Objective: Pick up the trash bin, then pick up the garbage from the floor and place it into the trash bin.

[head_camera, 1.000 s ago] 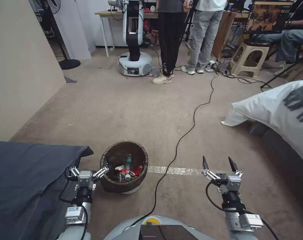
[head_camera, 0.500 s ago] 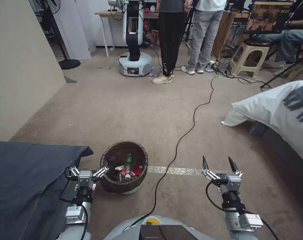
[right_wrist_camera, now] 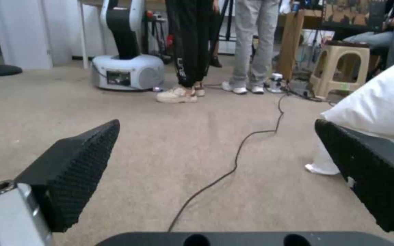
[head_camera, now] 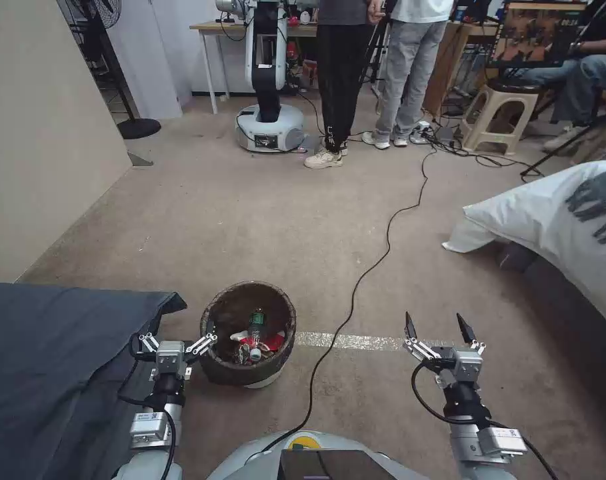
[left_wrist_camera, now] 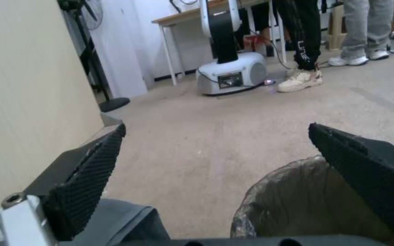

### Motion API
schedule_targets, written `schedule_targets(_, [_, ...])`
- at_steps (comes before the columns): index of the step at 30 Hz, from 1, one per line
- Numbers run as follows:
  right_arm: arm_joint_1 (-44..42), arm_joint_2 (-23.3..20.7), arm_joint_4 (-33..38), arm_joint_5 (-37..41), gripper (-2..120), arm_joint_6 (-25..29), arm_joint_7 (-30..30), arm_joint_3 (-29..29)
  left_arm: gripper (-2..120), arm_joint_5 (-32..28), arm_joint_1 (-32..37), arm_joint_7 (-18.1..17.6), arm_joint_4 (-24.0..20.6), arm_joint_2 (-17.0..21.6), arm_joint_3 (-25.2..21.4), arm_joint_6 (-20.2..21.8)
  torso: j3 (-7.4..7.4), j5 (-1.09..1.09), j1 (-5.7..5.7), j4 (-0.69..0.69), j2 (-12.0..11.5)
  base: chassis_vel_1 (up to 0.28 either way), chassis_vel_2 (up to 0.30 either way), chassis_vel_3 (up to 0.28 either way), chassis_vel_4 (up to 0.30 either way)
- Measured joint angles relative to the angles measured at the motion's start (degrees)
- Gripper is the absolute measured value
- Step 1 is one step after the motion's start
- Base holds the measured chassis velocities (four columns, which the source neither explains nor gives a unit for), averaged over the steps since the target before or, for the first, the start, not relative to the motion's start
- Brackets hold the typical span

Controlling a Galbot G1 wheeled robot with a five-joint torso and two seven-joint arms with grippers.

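Left hand [left_wrist_camera: 215,150] is holding its fingers [left_wrist_camera: 85,181] spread wide apart. The trash bin [left_wrist_camera: 306,201], lined with a dark bag, is sitting just under the one finger, its rim close below the pad. Bare carpet [left_wrist_camera: 233,119] is lying beyond the fingertips.

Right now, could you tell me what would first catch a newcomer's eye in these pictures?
The trash bin stands on the carpet just ahead, with a green-labelled bottle and red wrappers already inside. The open left hand sits right beside its rim, and the open right hand hangs over bare carpet. Between them a long black cable runs toward the far end of the room.
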Motion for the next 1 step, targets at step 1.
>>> schedule_targets(1, [0.0, 0.0, 0.0, 0.01, 100, 0.0, 0.0, 0.0, 100, 0.0, 0.0, 0.0, 0.0, 0.0, 0.0, 0.01, 0.0, 0.0, 0.0, 0.0, 0.0, 0.0, 0.0, 0.0, 0.0])
